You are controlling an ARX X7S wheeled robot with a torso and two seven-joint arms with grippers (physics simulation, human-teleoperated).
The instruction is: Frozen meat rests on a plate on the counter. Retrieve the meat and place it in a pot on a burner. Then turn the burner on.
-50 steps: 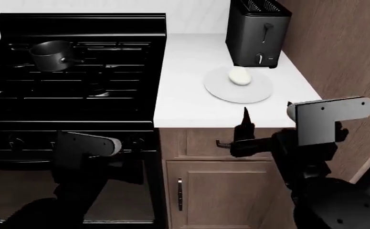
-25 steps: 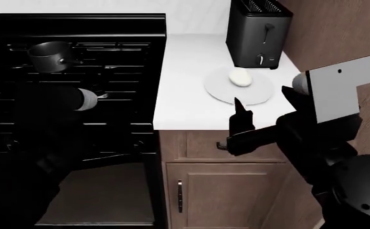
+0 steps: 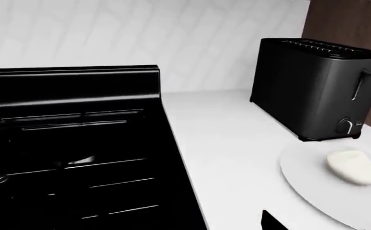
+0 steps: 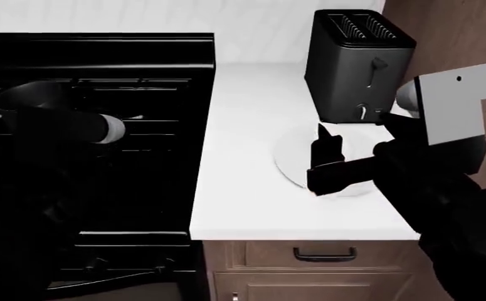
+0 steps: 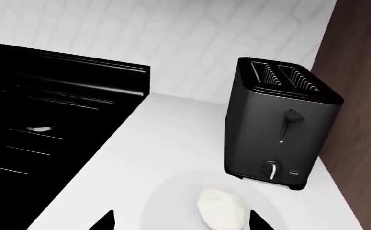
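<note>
Frozen meat (image 5: 220,207) sits on the plate (image 5: 172,203) at lower centre of the right wrist frame, just before the toaster (image 5: 280,128). Right gripper (image 5: 180,221) hangs over it, jaws spread wide (tips straddle the lump, no contact). Left gripper: can't tell. Counter (image 4: 243,163) mid-frame in head view.

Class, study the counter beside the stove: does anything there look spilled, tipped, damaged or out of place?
Nothing stands out. The frozen meat lies whole on the plate, the toaster stands upright behind it, and the counter shows no spill.
</note>
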